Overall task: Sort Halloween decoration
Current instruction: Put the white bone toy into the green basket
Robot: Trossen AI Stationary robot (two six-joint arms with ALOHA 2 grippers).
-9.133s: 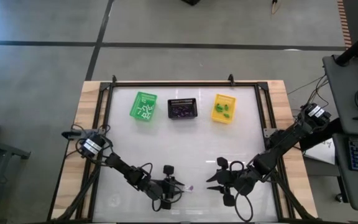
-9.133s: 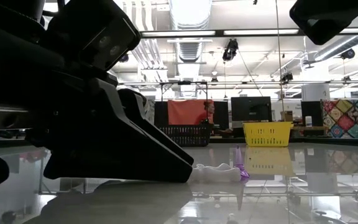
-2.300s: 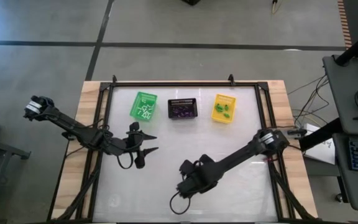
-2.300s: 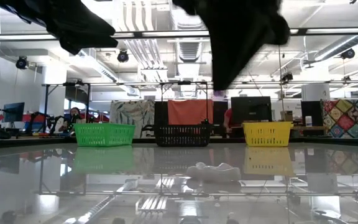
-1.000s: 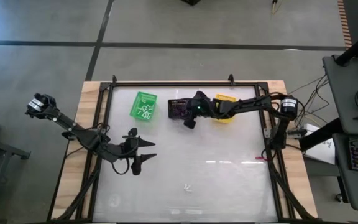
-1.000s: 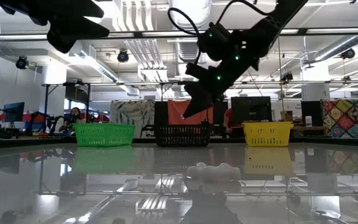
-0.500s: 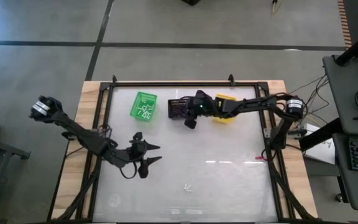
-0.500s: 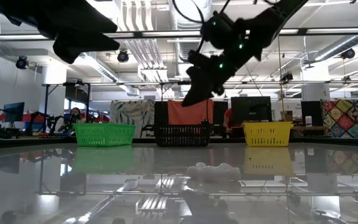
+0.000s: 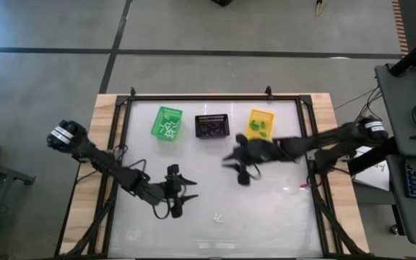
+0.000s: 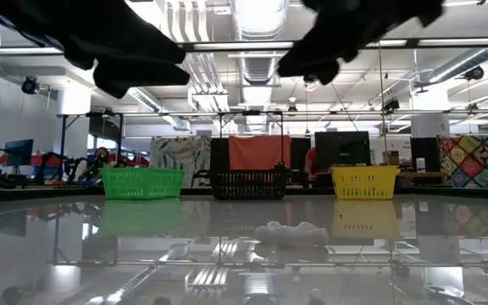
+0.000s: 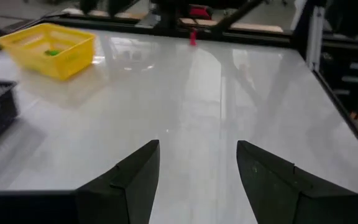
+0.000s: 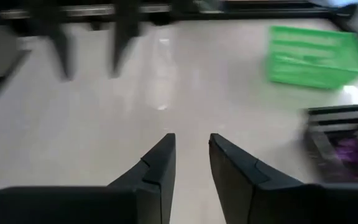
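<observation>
So the one white trinket (image 9: 219,217) left out is lying on the glossy worktop (image 9: 280,217) near its front edge, well away from the three baskets at the back: green basket (image 9: 166,123) with white bits inside, black basket (image 9: 211,126) with purple ones, yellow basket (image 9: 259,125) with green ones. Left pincer (image 9: 184,192) hangs just up and left of that trinket, fingers spread wide apart, nothing in them. Right pincer (image 9: 238,167) is mid-worktop below the yellow basket, fingers a narrow gap apart and empty.
</observation>
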